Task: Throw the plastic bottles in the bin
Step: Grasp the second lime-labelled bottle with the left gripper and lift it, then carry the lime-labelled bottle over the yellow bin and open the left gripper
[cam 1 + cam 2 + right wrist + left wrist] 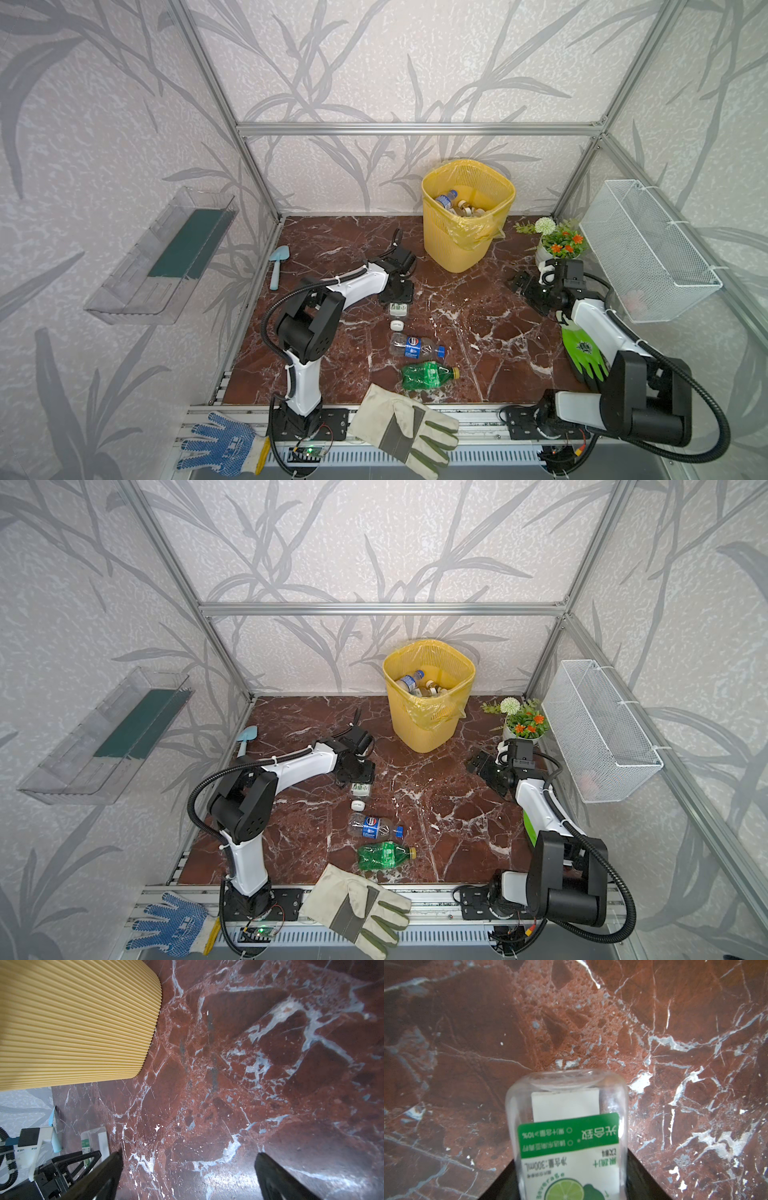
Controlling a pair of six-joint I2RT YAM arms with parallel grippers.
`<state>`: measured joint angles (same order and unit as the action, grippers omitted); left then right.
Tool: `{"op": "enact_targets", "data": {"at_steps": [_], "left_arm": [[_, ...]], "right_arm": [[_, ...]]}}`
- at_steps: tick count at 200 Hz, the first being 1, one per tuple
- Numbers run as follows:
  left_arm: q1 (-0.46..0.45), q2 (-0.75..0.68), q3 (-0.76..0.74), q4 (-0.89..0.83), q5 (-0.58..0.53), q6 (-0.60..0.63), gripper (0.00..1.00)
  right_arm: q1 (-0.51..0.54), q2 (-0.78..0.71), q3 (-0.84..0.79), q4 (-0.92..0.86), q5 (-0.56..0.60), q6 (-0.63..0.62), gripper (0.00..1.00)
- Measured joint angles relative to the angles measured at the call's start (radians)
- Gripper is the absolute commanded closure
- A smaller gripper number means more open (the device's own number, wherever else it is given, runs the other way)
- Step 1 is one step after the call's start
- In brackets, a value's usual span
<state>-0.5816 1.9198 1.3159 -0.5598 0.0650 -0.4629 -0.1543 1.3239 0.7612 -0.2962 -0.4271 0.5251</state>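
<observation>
1. The lime-label bottle takes up the lower middle of the left wrist view. It lies on its side on the red marble surface, its clear base pointing away from the lens.
2. The left end effector straddles it, with a black finger close against each flank of the body. They are squeezing it. A hold across the middle looks sensible, since a round body could slip from a grip near the neck.
3. In both top views the wrist covers those fingers. Only part of the label and the white cap show, pointing toward the front edge.
4. Two more lie nearer the front, apart from each other: a blue-label bottle and a green bottle.
5. The bin stands at the back, roughly between the two arms, probably so either can drop into it. Only the top views show the other bottles lying inside it.
6. The right end effector has its fingers wide apart with nothing between them, over bare surface near the bin. The bin's ribbed yellow wall crosses the right wrist view. The arm seems parked clear of the left arm's path.
7. The right wrist view also catches the lime-label bottle low and side-on, an angle the top views lack.
8. The work glove and trowel look like clutter to leave alone.
</observation>
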Motion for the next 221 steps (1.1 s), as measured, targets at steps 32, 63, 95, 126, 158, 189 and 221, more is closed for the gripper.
{"op": "enact_targets", "data": {"at_steps": [32, 63, 95, 126, 158, 189, 221], "left_arm": [[0.005, 0.000, 0.000, 0.005, 0.000, -0.001, 0.59], [0.036, -0.023, -0.031, 0.042, 0.018, -0.006, 0.60], [0.136, -0.097, -0.098, 0.090, 0.051, -0.026, 0.60], [0.245, -0.171, -0.152, 0.151, 0.089, -0.053, 0.61], [0.335, -0.209, -0.218, 0.225, 0.138, -0.100, 0.61], [0.386, -0.192, -0.129, 0.177, 0.191, -0.125, 0.60], [0.374, -0.023, 0.528, 0.081, 0.261, -0.124, 0.50]], "right_arm": [[0.009, 0.011, -0.001, 0.000, 0.000, 0.000, 0.00], [0.014, 0.012, -0.001, 0.000, 0.000, 0.000, 0.01], [0.021, 0.012, -0.001, 0.000, 0.000, 0.000, 0.01], [0.035, 0.014, 0.000, 0.000, 0.000, 0.002, 0.01], [0.052, 0.032, 0.000, 0.001, 0.001, 0.004, 0.01], [0.073, 0.052, 0.007, 0.000, 0.001, 0.006, 0.02], [0.098, 0.069, 0.035, -0.002, 0.008, 0.006, 0.02]]}}
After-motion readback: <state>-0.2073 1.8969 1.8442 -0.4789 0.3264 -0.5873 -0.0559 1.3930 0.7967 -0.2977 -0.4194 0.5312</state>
